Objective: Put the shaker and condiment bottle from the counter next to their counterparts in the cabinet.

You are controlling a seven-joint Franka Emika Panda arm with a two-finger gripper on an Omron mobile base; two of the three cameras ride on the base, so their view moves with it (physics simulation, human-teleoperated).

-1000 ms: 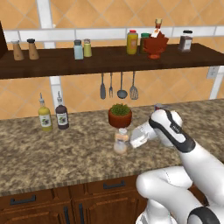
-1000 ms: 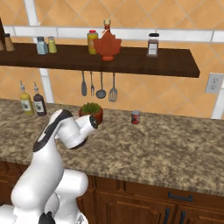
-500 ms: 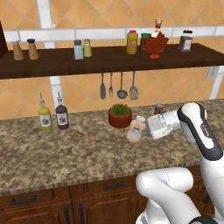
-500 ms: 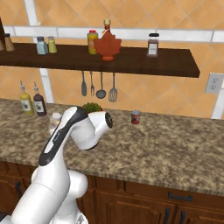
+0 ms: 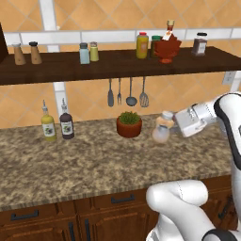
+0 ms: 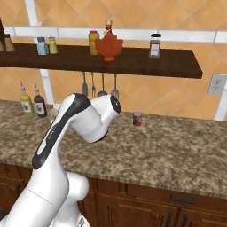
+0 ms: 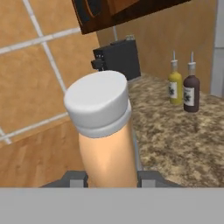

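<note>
Condiment bottle [image 5: 161,130] sits gripped in our hand [image 5: 173,126], lifted clear of the table [image 5: 94,160] just right of the potted plant [image 5: 129,124]. In the left base view its long axis leans, pale cap toward the upper right and peach body toward the lower left. In the hand view the condiment bottle [image 7: 105,135] stands lengthwise along the fingers, cap [image 7: 97,103] toward the camera's far side, and the fingers close against its two sides.

We count one blue-grey shaker [image 5: 84,53] on the cabinet [image 5: 117,66], upright, touching or just beside one yellow-green shaker [image 5: 94,51]. Two brown shakers [image 5: 26,53] stand near the shelf's left end. Toward the right stand one yellow bottle [image 5: 142,45], one green bottle [image 5: 156,45] partly hidden, one red maple-leaf bottle [image 5: 167,44] and one dark jar [image 5: 199,44].

On the table we count two spouted bottles at the left, one yellow [image 5: 47,125] and one dark [image 5: 66,123], side by side. One small red can [image 6: 137,119] stands on the table in the right base view. Four utensils [image 5: 127,92] hang under the cabinet.
</note>
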